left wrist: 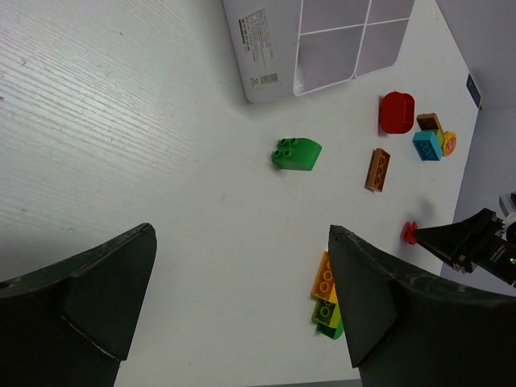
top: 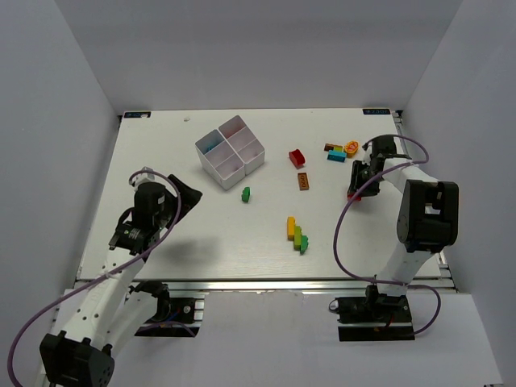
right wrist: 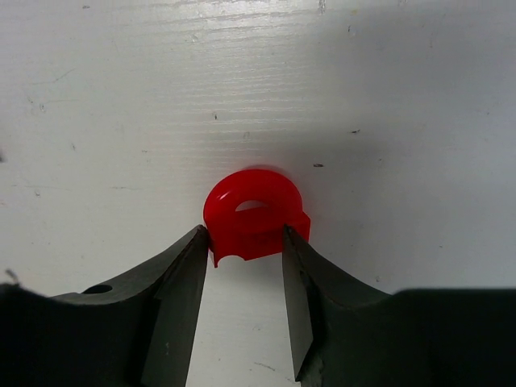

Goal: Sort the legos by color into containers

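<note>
Right hand (right wrist: 247, 242) pinches a red lego (right wrist: 258, 227), left hand (left wrist: 242, 242) gapes wide, most legos (top: 296, 234) lying loose outside the tray (top: 211, 168).

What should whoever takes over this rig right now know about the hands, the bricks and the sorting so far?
The left hand is open and empty, above the table at near left.
The right hand is closed on a small red round piece at the right side; whether it is lifted is unclear.
The white tray sits far left of centre; something blue shows in one compartment, nothing else certain.
Loose: green brick, red brick, brown flat brick, yellow-orange-green stack, brown-teal-orange cluster.
Left: almost all the sorting, starting with the red piece.
</note>
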`<state>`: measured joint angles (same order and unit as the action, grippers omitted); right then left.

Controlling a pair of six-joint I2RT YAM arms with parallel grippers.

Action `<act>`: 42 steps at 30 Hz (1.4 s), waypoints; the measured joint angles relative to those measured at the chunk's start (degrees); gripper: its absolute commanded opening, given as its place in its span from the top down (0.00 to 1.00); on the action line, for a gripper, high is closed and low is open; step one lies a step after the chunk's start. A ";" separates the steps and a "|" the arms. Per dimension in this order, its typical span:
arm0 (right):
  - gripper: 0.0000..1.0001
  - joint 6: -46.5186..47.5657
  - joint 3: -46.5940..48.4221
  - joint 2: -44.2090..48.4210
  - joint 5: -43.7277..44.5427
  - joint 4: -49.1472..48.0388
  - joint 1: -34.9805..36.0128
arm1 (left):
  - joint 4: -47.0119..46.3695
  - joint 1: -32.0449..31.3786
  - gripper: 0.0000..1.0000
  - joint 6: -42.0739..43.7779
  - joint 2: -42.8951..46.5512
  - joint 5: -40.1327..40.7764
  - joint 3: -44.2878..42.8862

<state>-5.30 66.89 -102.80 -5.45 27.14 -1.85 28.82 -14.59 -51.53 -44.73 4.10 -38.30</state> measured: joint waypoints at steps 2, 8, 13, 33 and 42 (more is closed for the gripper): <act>0.52 0.87 -0.09 0.00 -0.37 -0.26 -0.02 | -0.17 0.00 0.04 0.02 -0.61 -0.02 0.00; 0.50 4.85 -0.57 0.22 -1.38 -1.09 -0.02 | -0.63 0.00 0.04 0.00 -1.90 -0.09 0.00; 0.28 8.98 -3.43 2.08 -1.57 -2.12 0.35 | -0.81 0.00 0.04 0.00 -1.92 -0.09 0.00; 0.26 16.61 -4.68 2.51 -2.62 -4.63 1.66 | -1.46 0.00 0.03 -0.09 -2.95 -0.52 0.02; 0.35 14.75 -4.72 1.09 -1.22 -5.05 4.85 | -1.44 0.00 0.04 -0.46 -2.62 -0.50 0.02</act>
<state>9.45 62.17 -101.71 -6.68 22.09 3.01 27.38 -14.59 -51.99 -47.35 3.60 -38.28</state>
